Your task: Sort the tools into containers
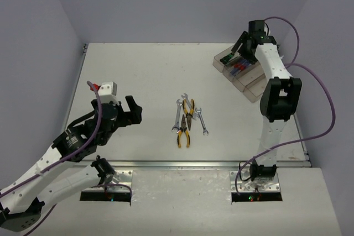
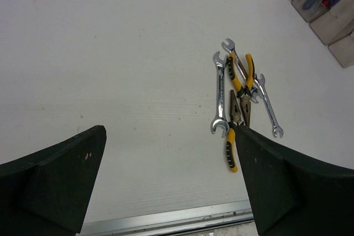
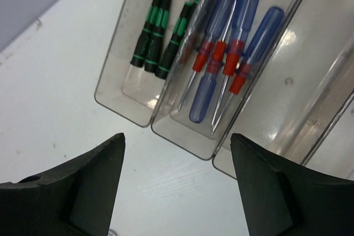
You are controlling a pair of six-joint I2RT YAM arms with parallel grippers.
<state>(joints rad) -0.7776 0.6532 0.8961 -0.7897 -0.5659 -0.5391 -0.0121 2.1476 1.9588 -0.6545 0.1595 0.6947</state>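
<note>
My left tool [image 1: 134,110] hangs open and empty over the left of the tabletop [image 1: 138,70]. In the middle, two pliers [image 1: 183,135] and three wrenches [image 1: 178,115] lie in a touching cluster. At far right, my right tool [image 3: 177,142] stands open, holding nothing, above the tray [image 1: 251,91]. Black-and-green screwdrivers [image 3: 157,40] lie in its farthest bin [image 3: 119,89], and blue-and-red screwdrivers [image 3: 232,48] in the next one.

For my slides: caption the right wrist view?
Open right pincer over bins of black-and-green screwdrivers and blue-and-red screwdrivers.
</note>
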